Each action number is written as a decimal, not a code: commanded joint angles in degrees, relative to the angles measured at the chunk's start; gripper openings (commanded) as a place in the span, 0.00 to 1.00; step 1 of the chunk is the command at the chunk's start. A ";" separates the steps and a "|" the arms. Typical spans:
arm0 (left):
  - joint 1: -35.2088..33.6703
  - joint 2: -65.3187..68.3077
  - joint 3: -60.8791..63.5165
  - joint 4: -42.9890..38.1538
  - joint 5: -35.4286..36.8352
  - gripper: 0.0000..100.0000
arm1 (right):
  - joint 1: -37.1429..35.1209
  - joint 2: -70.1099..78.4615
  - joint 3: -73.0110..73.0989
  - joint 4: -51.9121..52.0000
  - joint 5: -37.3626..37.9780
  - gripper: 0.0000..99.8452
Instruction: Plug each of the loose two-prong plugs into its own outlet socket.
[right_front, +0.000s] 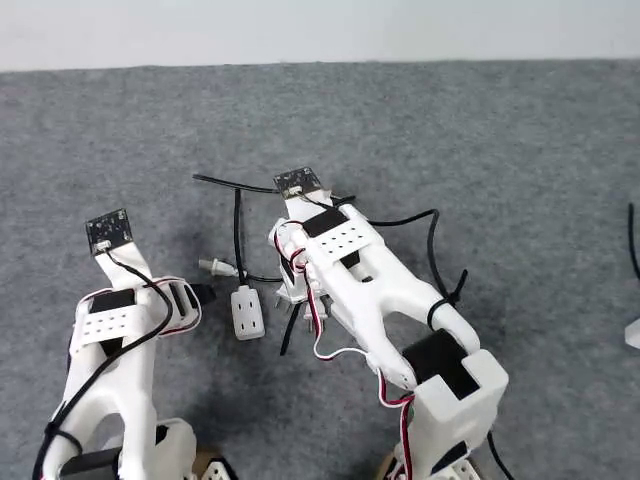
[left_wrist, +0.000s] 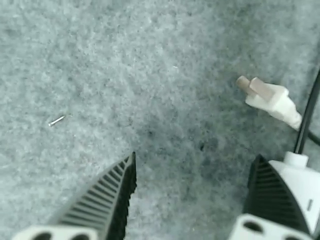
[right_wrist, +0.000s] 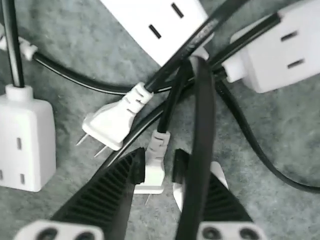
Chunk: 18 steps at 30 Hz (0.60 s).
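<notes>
Basically, caught mid-grasp: straddled white plug (right_wrist: 152, 167) on carpet (right_wrist: 75, 30) with right gripper (right_wrist: 160, 160), jaws narrowly parted, unclamped; held left gripper (left_wrist: 195, 160) wide, empty, beside second plug (left_wrist: 270, 100). Needed squeeze, then prong alignment with outlet socket (right_wrist: 22, 145).

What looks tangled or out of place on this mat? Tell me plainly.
The black cords under the right arm are tangled: several cross over one another between the white outlets, with two loose plugs caught among them. In the left wrist view, a small stray sliver lies on the grey mat.
</notes>
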 joint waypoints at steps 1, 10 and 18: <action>-0.44 0.09 -2.07 -1.32 -0.62 0.34 | 0.57 -0.57 -2.46 0.31 0.53 0.15; -0.44 0.09 -2.07 -1.32 -0.70 0.34 | 0.40 2.15 0.26 -5.32 -7.21 0.07; -0.26 0.09 -2.07 -1.23 -2.46 0.34 | 0.84 3.21 0.53 -7.69 -7.47 0.02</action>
